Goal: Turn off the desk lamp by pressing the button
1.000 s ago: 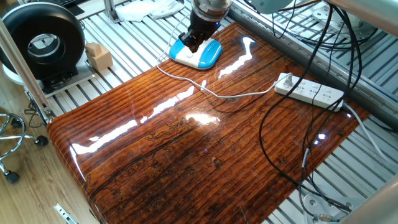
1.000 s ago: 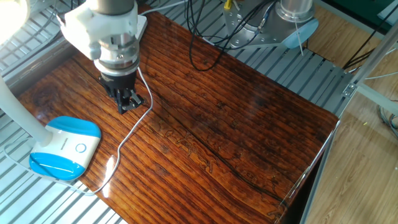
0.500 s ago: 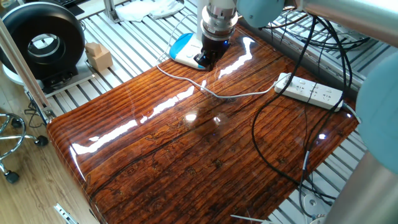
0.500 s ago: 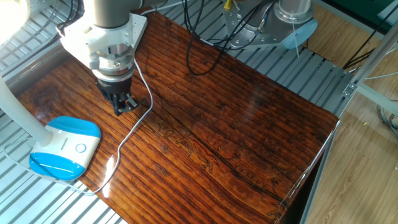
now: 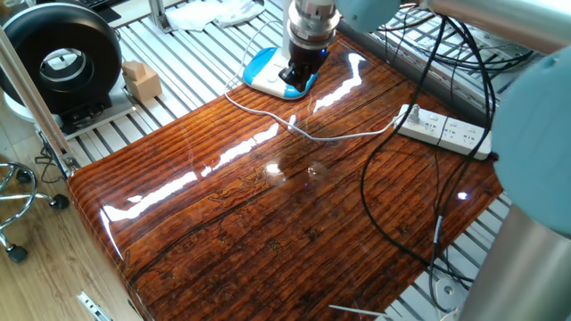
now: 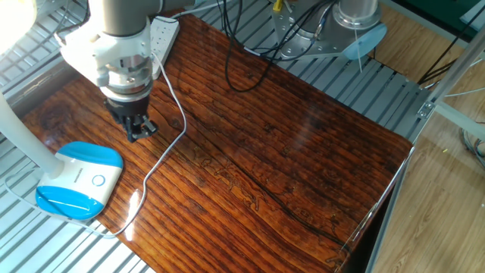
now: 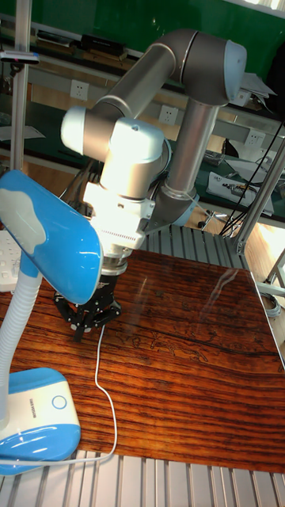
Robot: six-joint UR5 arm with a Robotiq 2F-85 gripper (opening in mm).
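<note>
The desk lamp's base (image 6: 79, 180) is oval, white on top with blue ends, and sits at the table's left corner. Its round button (image 6: 98, 180) faces up on the white part. The same base (image 7: 39, 420) shows in the tall view under a ribbed white neck and the blue lamp head (image 7: 51, 245). My gripper (image 6: 139, 133) hangs just above the wood, up and right of the base, not touching it, fingertips together and holding nothing. In one fixed view the gripper (image 5: 299, 76) partly covers the base (image 5: 268, 71).
The lamp's thin white cord (image 6: 163, 155) runs across the wood beside the gripper to a white power strip (image 5: 443, 131). Black cables (image 5: 401, 205) loop over the right side of the table. A black fan (image 5: 62, 58) and a cardboard box (image 5: 141, 80) stand off the table.
The gripper has moved across the table towards the lamp base, leftwards in the other fixed view. The lamp base and cord have stayed put.
</note>
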